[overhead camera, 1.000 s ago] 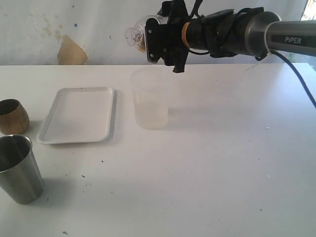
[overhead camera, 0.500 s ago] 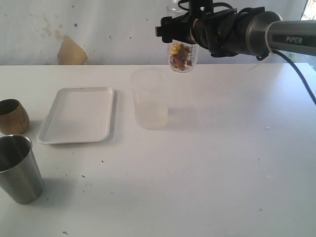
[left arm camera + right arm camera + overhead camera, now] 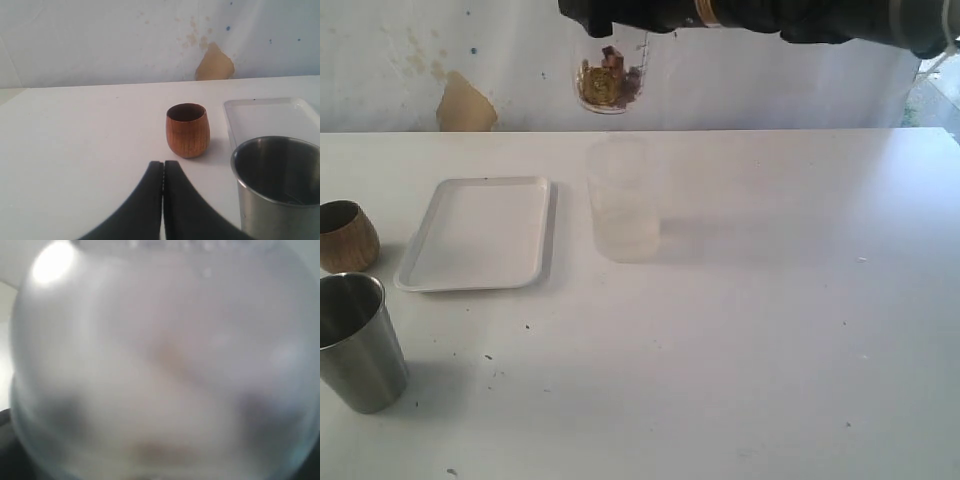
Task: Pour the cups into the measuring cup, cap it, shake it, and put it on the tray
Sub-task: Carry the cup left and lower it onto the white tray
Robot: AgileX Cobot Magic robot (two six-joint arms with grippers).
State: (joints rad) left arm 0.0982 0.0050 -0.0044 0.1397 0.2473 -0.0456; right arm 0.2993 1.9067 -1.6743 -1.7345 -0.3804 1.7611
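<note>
a: what sits furthest left?
b: a small rounded wooden cup (image 3: 345, 235), brown with a fine grain. nearer than it is a tapered steel tumbler (image 3: 358, 345), smooth and dully shiny. both stand upright on the white table (image 3: 740, 340), close together but apart.
a: and the left gripper?
b: the left gripper (image 3: 163, 164) faces those two cups, well above the table. its black curved fingers are pressed together with nothing between them.
a: next along?
b: the tray (image 3: 475, 232). it's flat, white and rectangular, with rounded corners and a low rim, just right of the wooden cup. right of it stands a frosted cup (image 3: 625, 205), translucent and whitish.
a: where's the measuring cup?
b: the measuring cup (image 3: 610, 75) is high in the air, seen against the stained wall (image 3: 460, 60), over the frosted cup. how far back it is, i cannot tell. it's clear plastic, base down, with gold and brown pieces (image 3: 603, 82) in the bottom. dark marks run down its side, too small to read.
a: what holds it?
b: the right gripper (image 3: 620, 20), clamped on its upper part. the right arm (image 3: 800, 18) lies level along the top, reaching in from the right. its wrist view shows only a blurred pale dome.
</note>
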